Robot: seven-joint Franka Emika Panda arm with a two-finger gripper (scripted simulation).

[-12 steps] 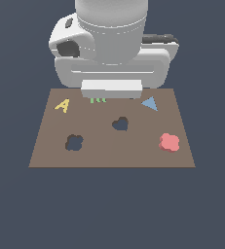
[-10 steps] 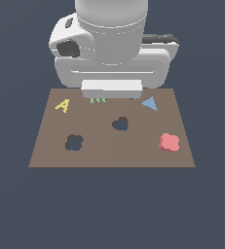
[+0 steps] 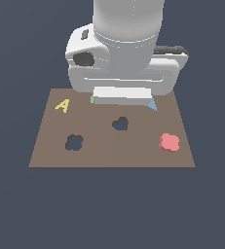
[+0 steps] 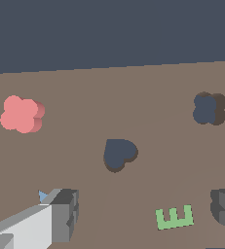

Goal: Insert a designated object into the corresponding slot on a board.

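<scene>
One large brown board fills the floor of the scene, and the white Panda arm looms over its 12 o'clock edge in the exterior view, hiding part of the far row of shapes. Next in size come the two dark cutouts: the clover-shaped slot toward 8 o'clock of the board's centre, and the heart-shaped cutout near the middle. The salmon-red clover piece lies flat toward 4 o'clock, well apart from its slot, untouched. Smaller still are the yellow letter A, the blue triangle and a green letter E. The gripper hangs with its fingers spread wide and nothing between them (presumably readied for a pick), not yet over the red piece.
</scene>
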